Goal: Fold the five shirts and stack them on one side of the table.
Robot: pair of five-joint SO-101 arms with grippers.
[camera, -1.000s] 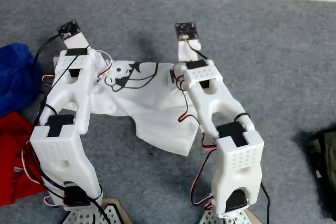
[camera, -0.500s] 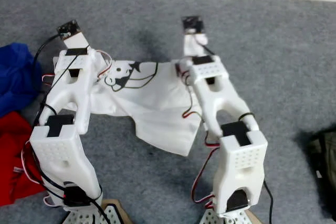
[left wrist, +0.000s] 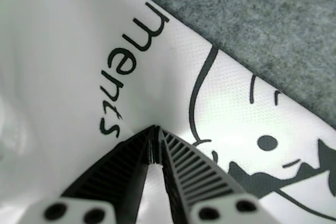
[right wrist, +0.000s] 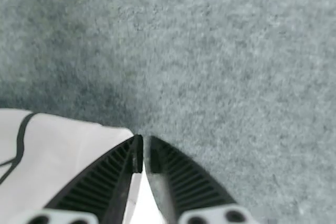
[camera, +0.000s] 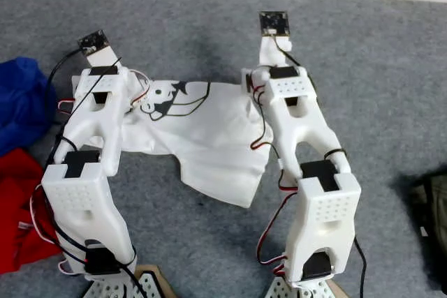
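two arms hold the white shirt [camera: 202, 130] by its far edge, and only one of them has moved. over the last second the right arm [camera: 300, 123] swings outward, away from the left arm [camera: 91, 123], and the shirt's far corner goes with it. that edge was bunched near the print and now runs straighter and wider across the grey counter [camera: 370, 54]. the left arm stays where it was.

the left jaws are closed tight on a pinch of white cloth just beside the black lettering. the right jaws are all but closed, a thin slit between them, with the shirt's corner nipped at the tips and bare counter beyond. the near part of the shirt lies rumpled between the arms, its hem drooping to a loose point.

i judge this to be the spreading step: the shirt is being pulled flat, and no fold is made yet. a blue shirt [camera: 21, 102] and a red shirt [camera: 17, 200] lie heaped at the left edge, unfolded, so most of the task remains.
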